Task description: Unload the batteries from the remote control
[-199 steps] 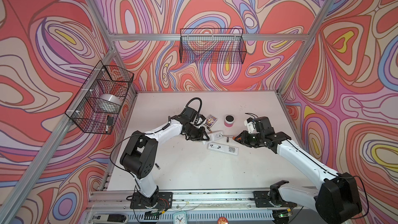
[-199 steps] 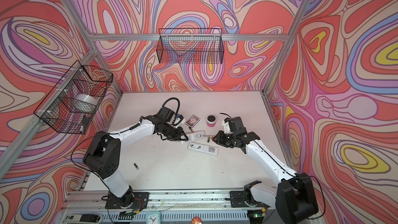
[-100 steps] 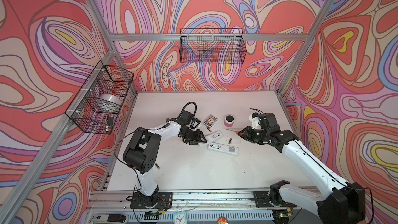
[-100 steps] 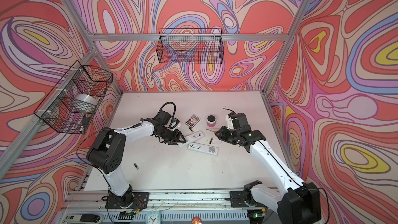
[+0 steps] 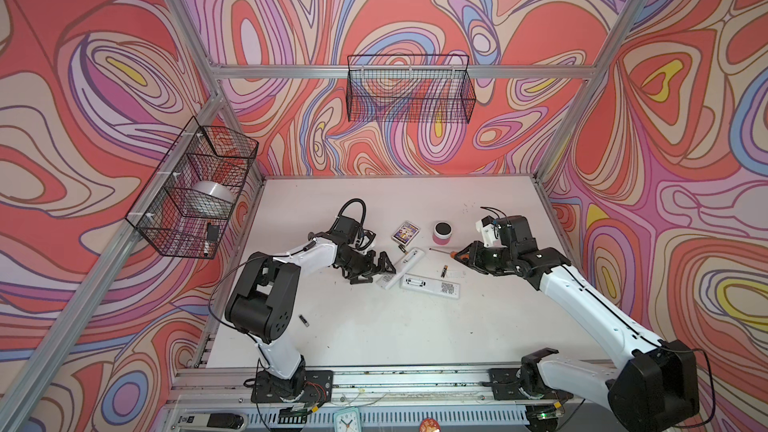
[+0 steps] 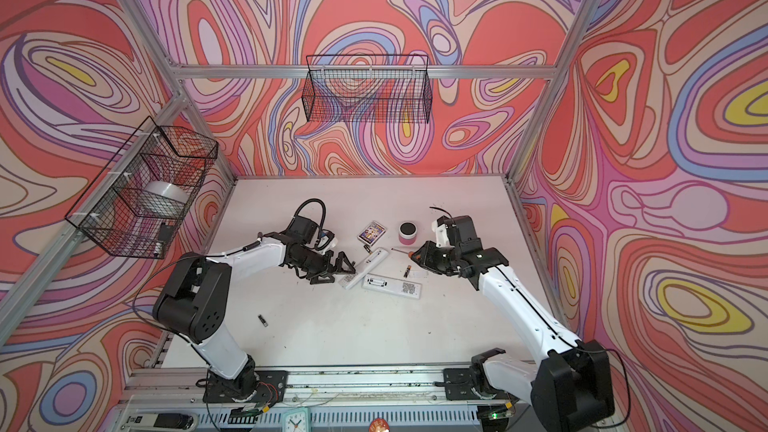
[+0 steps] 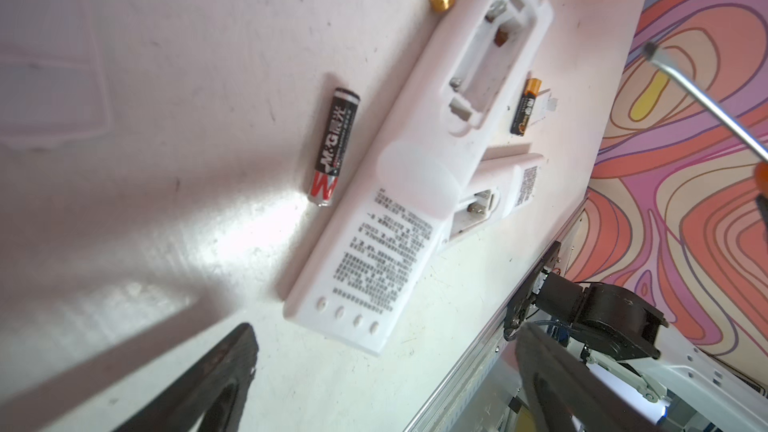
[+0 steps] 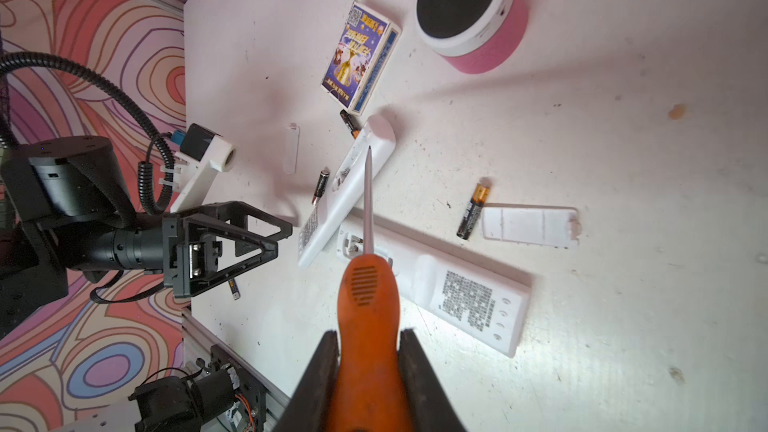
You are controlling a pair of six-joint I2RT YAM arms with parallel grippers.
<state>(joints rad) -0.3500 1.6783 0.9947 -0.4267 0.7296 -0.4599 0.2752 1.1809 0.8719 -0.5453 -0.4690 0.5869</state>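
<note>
Tabletop (image 5: 374, 338), white and scuffed, sits inside swirl-patterned walls (image 5: 415, 2) hung with wire baskets (image 5: 409, 89). Near its middle lie two opened remotes (image 5: 432, 285); the batteries (image 8: 471, 211) lie loose, three beside them, one nearer the front left corner. Left tool (image 5: 377, 271) gapes wide, empty; right tool (image 8: 369, 347) clamps a screwdriver (image 8: 368, 292).
</note>
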